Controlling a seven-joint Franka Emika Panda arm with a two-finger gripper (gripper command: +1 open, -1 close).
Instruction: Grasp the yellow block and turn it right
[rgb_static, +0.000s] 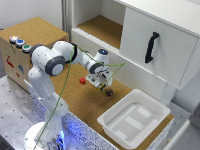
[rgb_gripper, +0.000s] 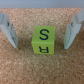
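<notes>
The yellow block (rgb_gripper: 44, 40) is a small yellow-green cube with black letters S and R on it. It rests on the cork table. In the wrist view it sits between the two fingers of my gripper (rgb_gripper: 41, 45), with a gap on each side. The jaws are open and one finger (rgb_gripper: 74, 27) stands on each side of the block. In the exterior view my gripper (rgb_static: 102, 86) is low over the table, and the block is mostly hidden under it.
A small red block (rgb_static: 82, 80) lies just to the exterior view's left of the gripper, and a small dark block (rgb_static: 109, 92) just to its right. A white bin (rgb_static: 150, 117) stands at the front right. A white cabinet with a black handle (rgb_static: 151, 47) stands behind.
</notes>
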